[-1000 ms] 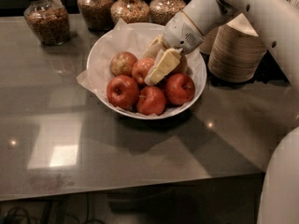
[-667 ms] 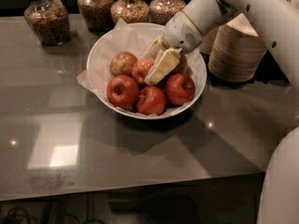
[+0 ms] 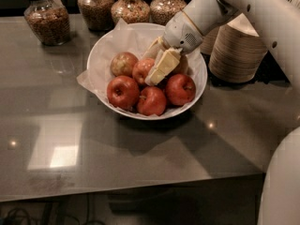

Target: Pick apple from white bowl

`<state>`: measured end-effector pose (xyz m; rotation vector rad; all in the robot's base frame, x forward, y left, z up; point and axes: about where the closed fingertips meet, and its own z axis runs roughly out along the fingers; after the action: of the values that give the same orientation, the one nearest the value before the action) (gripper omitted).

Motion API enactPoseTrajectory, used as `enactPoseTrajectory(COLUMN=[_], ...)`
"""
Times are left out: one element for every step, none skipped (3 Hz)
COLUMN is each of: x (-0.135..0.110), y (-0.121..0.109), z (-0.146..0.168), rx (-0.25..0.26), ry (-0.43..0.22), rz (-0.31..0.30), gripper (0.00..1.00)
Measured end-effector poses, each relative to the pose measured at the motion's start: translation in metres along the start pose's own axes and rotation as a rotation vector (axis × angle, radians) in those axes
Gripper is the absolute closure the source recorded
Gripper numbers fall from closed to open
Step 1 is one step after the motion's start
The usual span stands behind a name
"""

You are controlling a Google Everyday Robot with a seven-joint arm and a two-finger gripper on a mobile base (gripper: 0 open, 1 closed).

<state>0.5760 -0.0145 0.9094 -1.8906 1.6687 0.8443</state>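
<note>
The white bowl (image 3: 101, 55), lined with crumpled white paper, stands on the dark table and holds several apples. The orange-red apple (image 3: 142, 70) lies in the middle of the bowl. My gripper (image 3: 157, 69) reaches down into the bowl from the upper right and rests against the right side of that apple. A paler yellow-tan apple (image 3: 123, 63) lies to its left. Three darker red apples (image 3: 123, 92) sit along the bowl's front. Another apple is partly hidden behind the gripper.
Glass jars of grains (image 3: 47, 20) stand along the back of the table. A stack of beige paper bowls (image 3: 236, 53) stands right of the bowl, under my white arm (image 3: 262, 18). The table's front edge (image 3: 140, 189) runs across the bottom.
</note>
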Motion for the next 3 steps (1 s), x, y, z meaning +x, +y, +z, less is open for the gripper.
enactPoseTrajectory(x=[-0.001,-0.020,-0.047], y=[0.000,0.007,0.022], z=[0.000,-0.015,-0.041], rx=[0.004,0.057,0.100], ry=[-0.003,-0.118,-0.199], rz=[-0.003,-0.064,-0.131], gripper=[1.00,1.00,1.00])
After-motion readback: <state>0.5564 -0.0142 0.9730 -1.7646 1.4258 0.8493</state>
